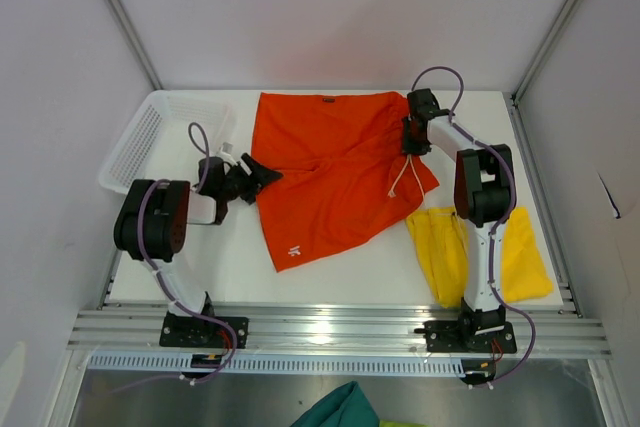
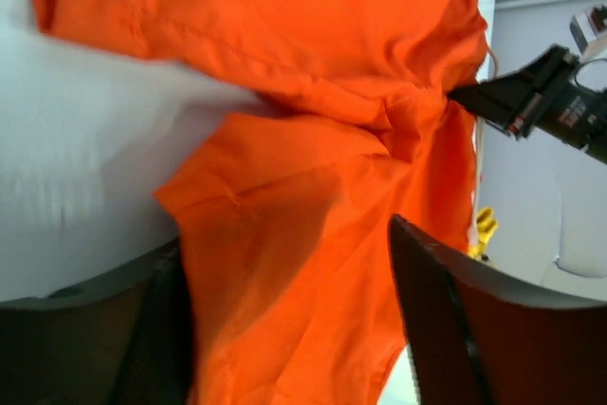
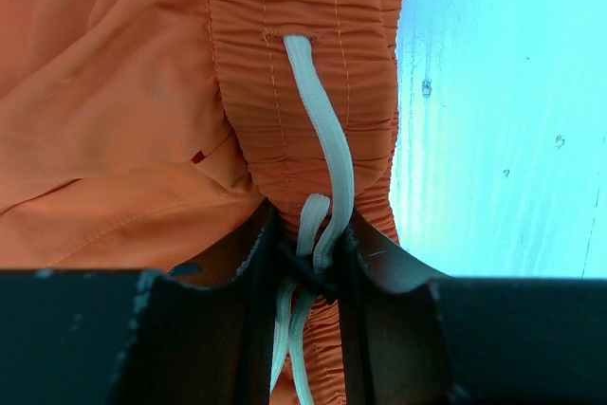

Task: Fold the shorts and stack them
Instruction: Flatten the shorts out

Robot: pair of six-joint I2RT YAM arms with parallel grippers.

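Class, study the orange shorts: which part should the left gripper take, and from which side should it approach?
Probably the free left edge of the orange shorts, approached low from the left, where the open left gripper sits. The cloth lies flat, so only an edge offers a lip to pinch; the right gripper holds the waistband opposite.

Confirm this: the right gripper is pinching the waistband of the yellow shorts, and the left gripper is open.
Wrong shorts: the right gripper is pinching the waistband of the orange shorts, as the right wrist view shows. The left gripper is open.
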